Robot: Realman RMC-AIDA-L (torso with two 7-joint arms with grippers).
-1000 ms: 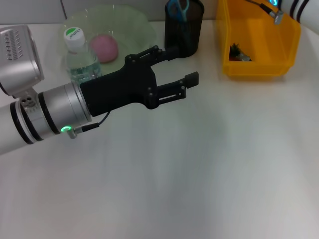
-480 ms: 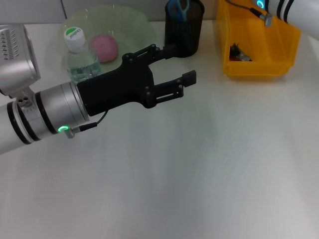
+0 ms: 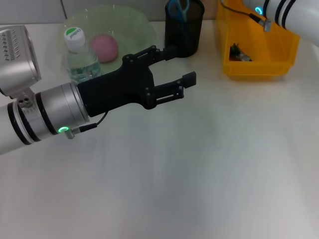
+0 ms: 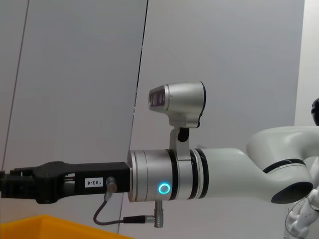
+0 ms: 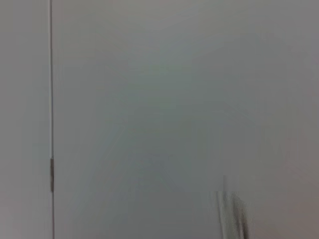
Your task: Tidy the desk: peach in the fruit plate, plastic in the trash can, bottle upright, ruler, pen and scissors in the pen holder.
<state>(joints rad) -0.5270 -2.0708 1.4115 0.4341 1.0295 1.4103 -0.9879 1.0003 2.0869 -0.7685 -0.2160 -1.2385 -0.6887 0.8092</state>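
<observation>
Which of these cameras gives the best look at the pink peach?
The head view. There the peach lies in plain sight in the green fruit plate, behind the water bottle and beyond the left claw. The left wrist view shows only the other arm, a wall and the orange bin's edge; the right wrist view shows just a wall. Neither shows the peach.

Left claw spread wide, arm level, reaching mostly to the right. Right arm far right; its claw seemingly out of view.

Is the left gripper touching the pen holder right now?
Cannot tell: in the head view, the left gripper's upper fingertip overlaps the pen holder's base, with no gap or contact visible.
</observation>
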